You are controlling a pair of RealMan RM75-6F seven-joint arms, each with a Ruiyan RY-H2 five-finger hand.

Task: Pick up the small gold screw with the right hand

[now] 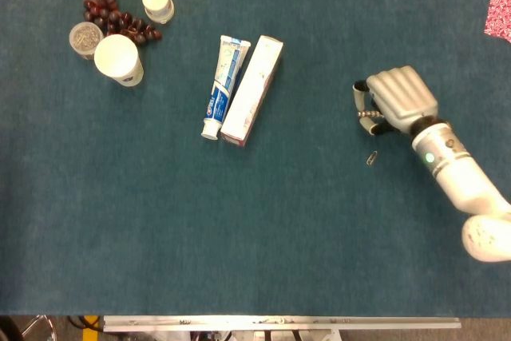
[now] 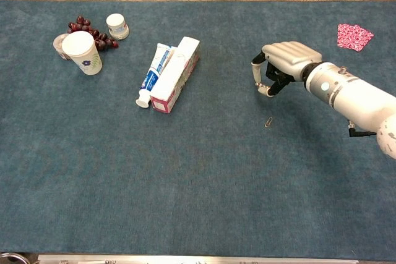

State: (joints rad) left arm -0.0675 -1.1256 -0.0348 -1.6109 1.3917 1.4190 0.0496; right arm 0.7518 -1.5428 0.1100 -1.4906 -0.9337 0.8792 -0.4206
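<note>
The right robot hand (image 2: 279, 67) hovers above the teal felt-covered bench (image 2: 204, 177), fingers curled downward with thumb and fingertips close together. Whether the small gold screw sits pinched between them cannot be told; nothing gold shows clearly. A small metal paper clip (image 2: 268, 122) lies on the bench just below the robot hand, untouched. If the pinch holds the screw, the pick appears nearly complete; otherwise grasping remains.
</note>
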